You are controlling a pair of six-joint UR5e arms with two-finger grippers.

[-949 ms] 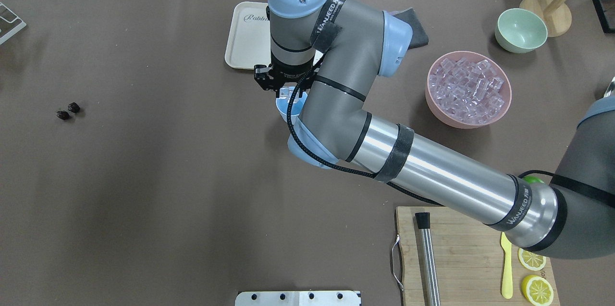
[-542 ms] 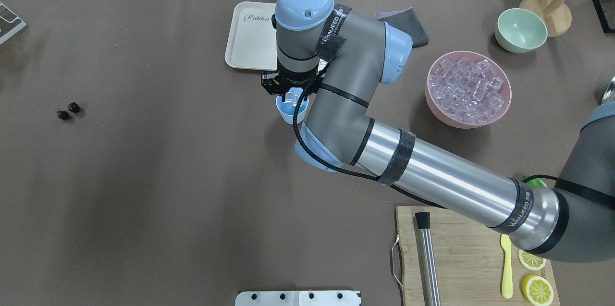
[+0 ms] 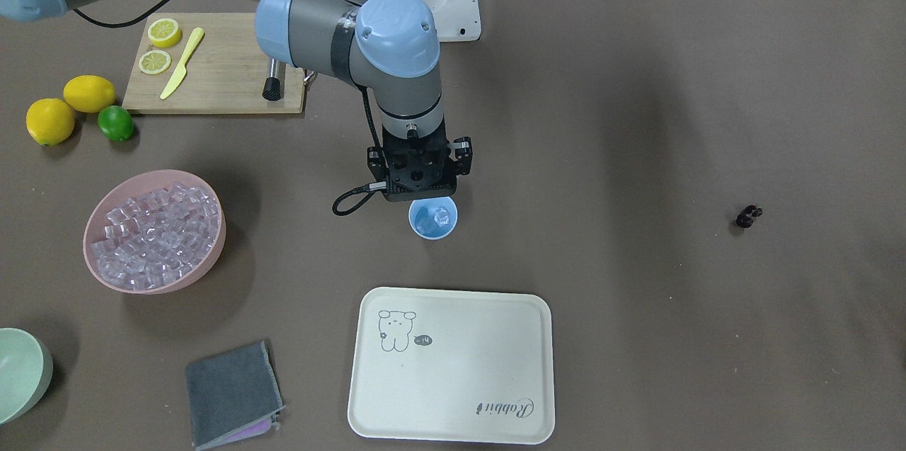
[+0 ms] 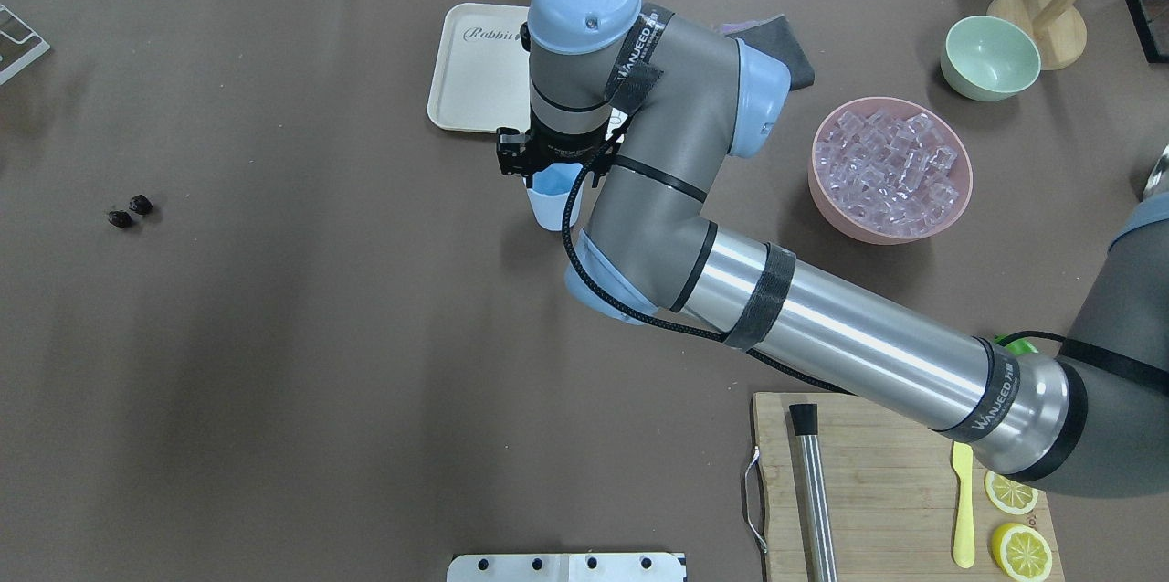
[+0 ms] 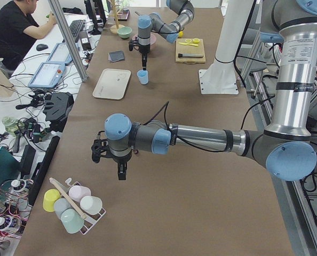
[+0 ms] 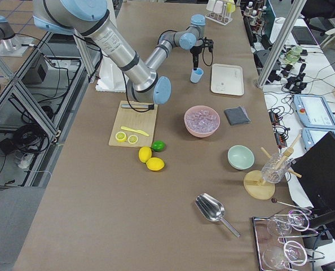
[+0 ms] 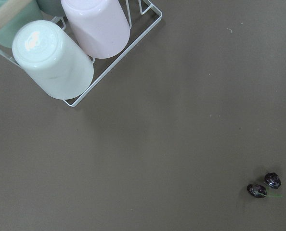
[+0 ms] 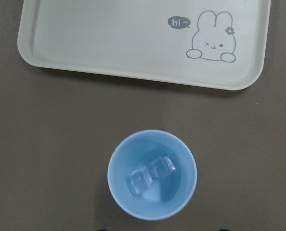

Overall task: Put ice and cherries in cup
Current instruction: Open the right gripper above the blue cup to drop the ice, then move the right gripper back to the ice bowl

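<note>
My right gripper point(image 3: 420, 185) hung straight above the cup point(image 8: 121, 199) so drops land inside, jaws spread I think (tips barely showed). Two ice point(image 8: 140, 182) cubes sat inside; cherries point(image 7: 264, 186) lay close together on the bench point(image 3: 637, 118).

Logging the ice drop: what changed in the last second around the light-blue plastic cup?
The right gripper shifted slightly rightward in the overhead view and now covers most of the mouth of the small light-blue plastic cup. No grasp or release is clear. The cup, dark cherries and pink ice bowl stayed put.
</note>
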